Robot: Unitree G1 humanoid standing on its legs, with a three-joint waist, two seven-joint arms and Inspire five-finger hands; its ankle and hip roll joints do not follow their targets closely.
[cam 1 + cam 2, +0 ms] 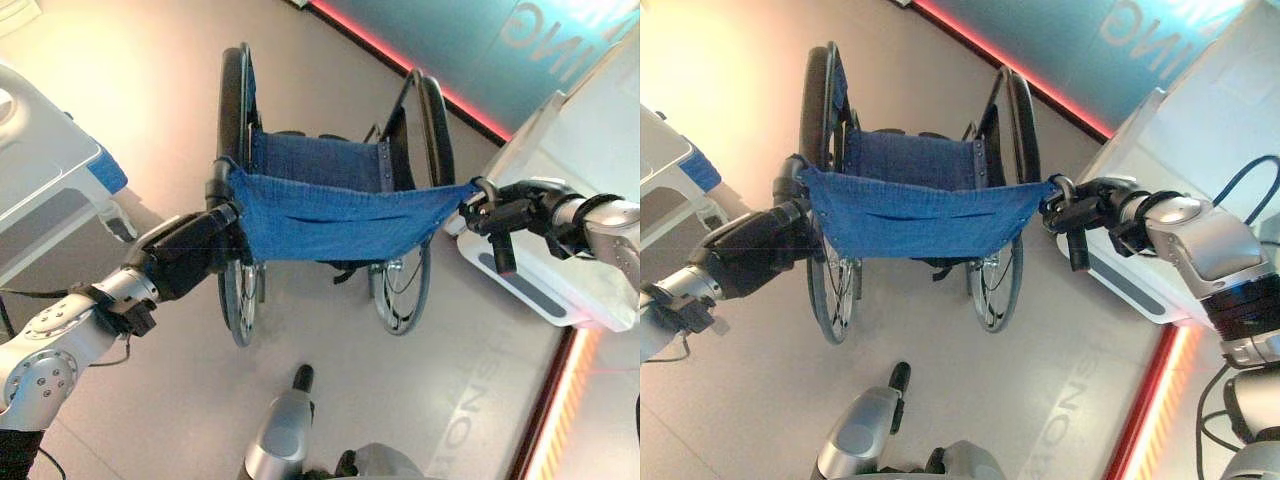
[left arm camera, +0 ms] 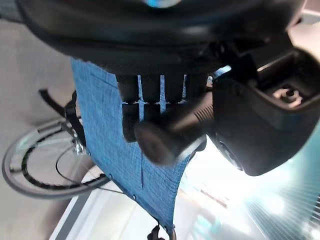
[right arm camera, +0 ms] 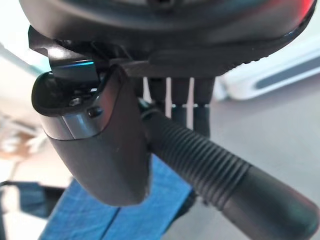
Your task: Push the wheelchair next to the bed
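Note:
A wheelchair (image 1: 330, 215) with a blue cloth back and large black wheels stands on the floor in front of me, facing away. My left hand (image 1: 190, 250) is curled round its left push handle; in the left wrist view the fingers (image 2: 150, 95) wrap the black grip (image 2: 165, 137). My right hand (image 1: 515, 212) is shut on the right push handle (image 3: 220, 170), whose ribbed grip sticks out past the thumb (image 3: 110, 150). A white bed end (image 1: 580, 150) stands close to the chair's right side, just beyond my right hand.
Another white piece of furniture with a blue part (image 1: 60, 170) stands at the far left. A red light strip (image 1: 400, 65) runs along the base of a teal wall ahead, and an orange strip (image 1: 560, 410) glows at the lower right. Grey floor lies around the chair.

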